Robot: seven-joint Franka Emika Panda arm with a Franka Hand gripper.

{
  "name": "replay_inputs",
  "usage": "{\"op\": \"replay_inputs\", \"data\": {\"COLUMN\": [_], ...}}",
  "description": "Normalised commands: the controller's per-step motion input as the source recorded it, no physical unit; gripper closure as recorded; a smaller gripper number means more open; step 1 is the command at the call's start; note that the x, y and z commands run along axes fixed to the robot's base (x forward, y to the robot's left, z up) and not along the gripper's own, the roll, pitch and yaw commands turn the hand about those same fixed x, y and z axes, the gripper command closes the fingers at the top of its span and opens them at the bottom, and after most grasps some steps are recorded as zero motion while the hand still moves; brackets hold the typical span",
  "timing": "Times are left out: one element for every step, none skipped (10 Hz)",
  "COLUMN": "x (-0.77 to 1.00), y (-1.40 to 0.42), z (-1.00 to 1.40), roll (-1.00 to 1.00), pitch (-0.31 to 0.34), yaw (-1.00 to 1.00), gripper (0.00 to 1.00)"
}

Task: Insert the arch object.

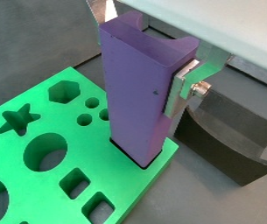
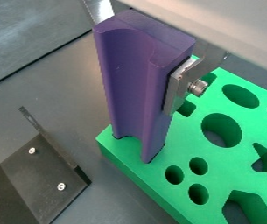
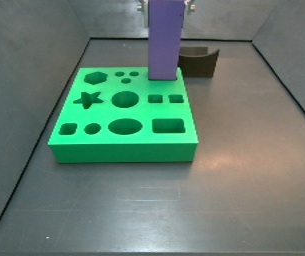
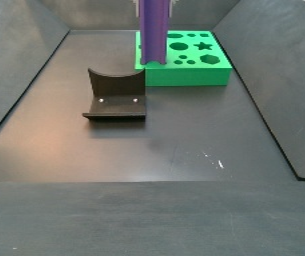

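The arch object is a tall purple column with a half-round groove down one face. My gripper is shut on its upper part, and one silver finger presses its side. The same hold shows in the other wrist view, gripper on the column. The column stands upright, its lower end at the corner of the green board nearest the fixture. How deep it sits I cannot tell. In both side views the column rises out of frame, with the gripper's fingertips just showing beside it.
The green board has several cut-outs: star, hexagon, circles, squares. The dark fixture stands on the floor just beside the board's corner. Grey walls enclose the dark floor.
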Motion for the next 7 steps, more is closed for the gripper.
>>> {"op": "replay_inputs", "data": {"x": [0.21, 0.11, 0.07, 0.03, 0.00, 0.00, 0.00], "y": [-0.10, -0.03, -0.02, -0.01, -0.01, -0.01, 0.00], "z": [-0.25, -0.30, -0.31, -0.33, -0.33, -0.24, -0.19], "roll": [-0.13, -0.11, -0.05, 0.00, 0.00, 0.01, 0.01], "pitch": [-0.037, -0.067, -0.067, -0.060, -0.067, -0.036, -0.020], "yaw": [0.00, 0.00, 0.00, 0.00, 0.00, 0.00, 0.00], "gripper": [1.00, 1.00, 1.00, 1.00, 1.00, 1.00, 1.00]}}
